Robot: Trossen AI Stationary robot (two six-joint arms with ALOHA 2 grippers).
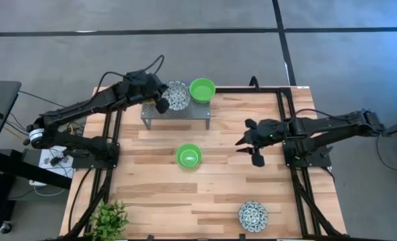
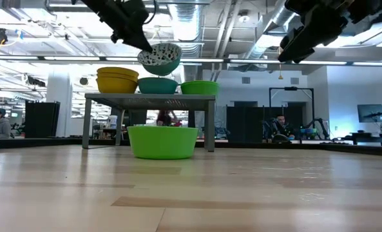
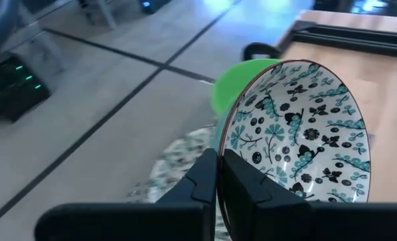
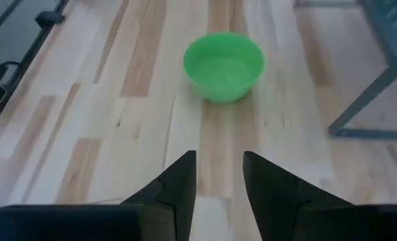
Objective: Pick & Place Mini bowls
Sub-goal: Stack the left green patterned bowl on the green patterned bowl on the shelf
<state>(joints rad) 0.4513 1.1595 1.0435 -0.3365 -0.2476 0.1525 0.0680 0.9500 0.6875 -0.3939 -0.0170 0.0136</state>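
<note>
My left gripper is shut on a blue-and-white patterned mini bowl and holds it in the air over the grey perforated stand. On the stand sit a green bowl, stacked yellow bowls and a teal-sided bowl right under the held one. Another green bowl rests on its base at the table's middle. A second blue-and-white bowl sits near the front edge. My right gripper hangs open above the table's right half, facing the middle green bowl. My left gripper pinches the patterned bowl's rim between its two fingers, one finger inside the bowl and one outside. The fingers come from the table's left, slanting down. The bowl hangs tilted, its opening turned sideways, clear of the bowls on the stand.
A small green plant stands at the table's near left corner. Black rails run along both sides of the wooden top. The stand's leg shows to one side in the right wrist view. Open wood lies around the middle green bowl.
</note>
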